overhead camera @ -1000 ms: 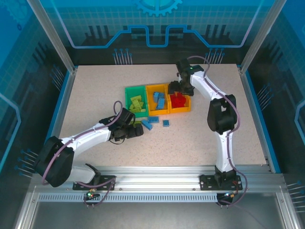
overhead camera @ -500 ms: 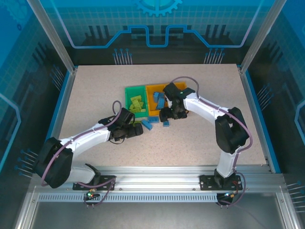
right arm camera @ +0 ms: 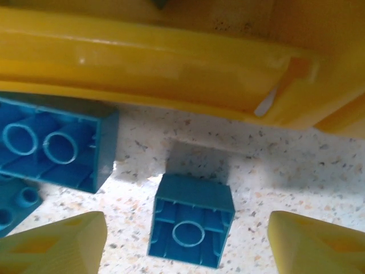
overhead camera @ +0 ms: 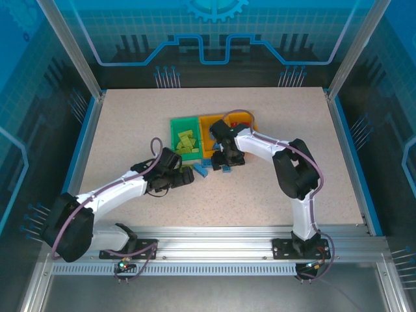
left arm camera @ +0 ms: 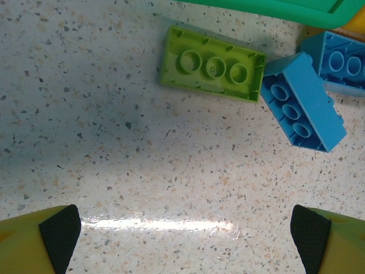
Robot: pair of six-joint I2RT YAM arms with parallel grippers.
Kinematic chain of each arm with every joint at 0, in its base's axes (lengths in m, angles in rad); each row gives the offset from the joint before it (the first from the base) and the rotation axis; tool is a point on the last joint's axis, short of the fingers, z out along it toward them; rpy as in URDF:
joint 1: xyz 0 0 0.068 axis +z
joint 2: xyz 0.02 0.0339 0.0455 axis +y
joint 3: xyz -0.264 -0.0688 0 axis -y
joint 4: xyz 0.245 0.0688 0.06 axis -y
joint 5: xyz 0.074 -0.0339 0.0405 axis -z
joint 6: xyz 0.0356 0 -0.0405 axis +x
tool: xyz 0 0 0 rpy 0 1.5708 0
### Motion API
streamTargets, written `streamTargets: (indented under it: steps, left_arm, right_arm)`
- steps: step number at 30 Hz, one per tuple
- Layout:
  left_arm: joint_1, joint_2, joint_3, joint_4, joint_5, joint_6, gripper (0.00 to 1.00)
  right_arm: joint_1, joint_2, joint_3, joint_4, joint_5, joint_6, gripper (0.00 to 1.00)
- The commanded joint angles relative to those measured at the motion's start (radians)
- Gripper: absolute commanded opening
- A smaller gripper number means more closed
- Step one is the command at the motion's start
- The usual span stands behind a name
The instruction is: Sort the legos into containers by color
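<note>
Tabletop (left arm camera: 171, 188) shows between spread left jaws; spread right jaws flank blue brick (right arm camera: 191, 228) near orange bin (right arm camera: 171, 63).

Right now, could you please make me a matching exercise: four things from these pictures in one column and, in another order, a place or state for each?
Things
1. lime green rectangular plastic brick
2. small square blue plastic brick
3. green plastic bin
4. left gripper

Places or states
a. holds lime green bricks
b. open above bare table
c. between the open jaws of the right gripper, untouched
d. lying just outside the green bin

Pairs: 1-d, 2-c, 3-a, 4-b
</note>
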Motion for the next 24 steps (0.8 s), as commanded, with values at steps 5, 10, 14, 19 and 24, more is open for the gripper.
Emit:
streamTargets:
  steps: [5,10,14,19,24]
  left_arm:
    - [-0.006,-0.023,-0.01,-0.03,-0.036,-0.006,0.99]
    - [-0.005,-0.016,0.004,-0.043,-0.045,0.004,0.99]
    - [0.0,-0.015,0.009,-0.048,-0.053,0.007,0.99]
    - [0.006,-0.003,0.016,-0.047,-0.051,0.012,0.99]
    - [0.005,0.045,0.059,-0.068,-0.069,0.035,0.99]
  right_arm:
    - [0.011,0.05,0.031,-0.034,0.036,0.0,0.53]
    - [0.014,0.04,0.007,-0.028,0.033,0.005,0.37]
    - [0.021,-0.015,-0.002,-0.034,0.036,0.009,0.31]
    - [0.025,-0.101,0.047,-0.059,0.039,0.003,0.29]
    - [-0.003,-0.09,0.197,-0.089,0.052,-0.014,0.29]
